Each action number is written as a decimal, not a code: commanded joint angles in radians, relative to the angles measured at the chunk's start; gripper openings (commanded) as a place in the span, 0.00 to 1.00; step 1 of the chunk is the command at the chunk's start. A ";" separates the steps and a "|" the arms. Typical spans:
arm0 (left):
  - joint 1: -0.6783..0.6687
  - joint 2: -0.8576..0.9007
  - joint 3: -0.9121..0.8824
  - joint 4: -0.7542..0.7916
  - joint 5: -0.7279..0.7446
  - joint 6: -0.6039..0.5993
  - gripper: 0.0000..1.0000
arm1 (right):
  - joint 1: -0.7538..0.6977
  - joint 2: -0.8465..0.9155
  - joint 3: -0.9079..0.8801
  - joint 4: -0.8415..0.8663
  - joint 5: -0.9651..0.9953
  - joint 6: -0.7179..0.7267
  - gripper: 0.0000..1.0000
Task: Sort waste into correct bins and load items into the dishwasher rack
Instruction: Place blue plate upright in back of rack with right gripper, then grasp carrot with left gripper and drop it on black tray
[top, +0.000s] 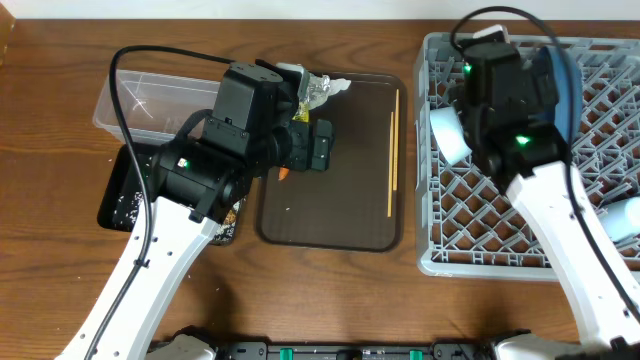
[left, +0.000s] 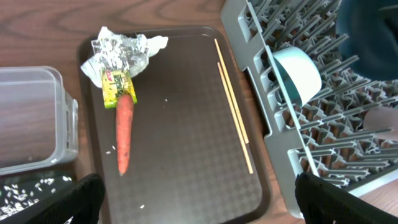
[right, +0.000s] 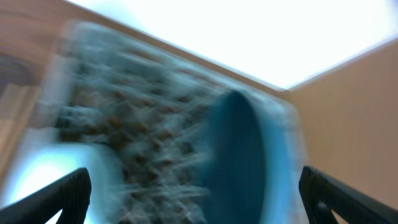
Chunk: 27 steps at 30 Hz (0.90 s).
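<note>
An orange carrot (left: 124, 130) lies on the dark brown serving tray (left: 186, 155), below a crumpled white wrapper (left: 124, 53) with a yellow packet (left: 115, 87). A few rice grains (left: 142, 206) are scattered on that tray. Two chopsticks (left: 233, 102) lie along its right side. My left gripper (left: 199, 208) is open and empty above the tray. The grey dishwasher rack (top: 500, 215) holds the dark blue plate (top: 562, 85) on edge and a blue-inside cup (top: 448, 135). My right gripper (right: 196, 199) is open over the rack near the plate (right: 242, 155); that view is blurred.
The clear tub (top: 150, 100) stands at the far left. The black tray (top: 122, 195) sits in front of it, with rice (left: 31, 190) in it. A white item (top: 622, 218) lies at the rack's right edge. Bare wooden table runs along the front.
</note>
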<state>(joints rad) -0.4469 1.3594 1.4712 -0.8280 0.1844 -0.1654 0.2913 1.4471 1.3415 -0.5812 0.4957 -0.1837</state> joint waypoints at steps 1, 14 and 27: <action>-0.002 -0.010 0.008 -0.006 -0.033 0.068 0.98 | 0.015 -0.021 0.005 -0.018 -0.512 0.224 0.99; -0.002 0.240 -0.080 -0.038 -0.196 0.076 0.88 | -0.003 -0.020 0.005 -0.110 -0.680 0.532 0.99; 0.031 0.576 -0.080 0.182 -0.231 0.128 0.69 | -0.003 -0.009 0.005 -0.202 -0.657 0.532 0.99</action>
<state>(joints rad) -0.4381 1.8935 1.3972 -0.6605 -0.0147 -0.0505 0.2901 1.4315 1.3415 -0.7765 -0.1677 0.3317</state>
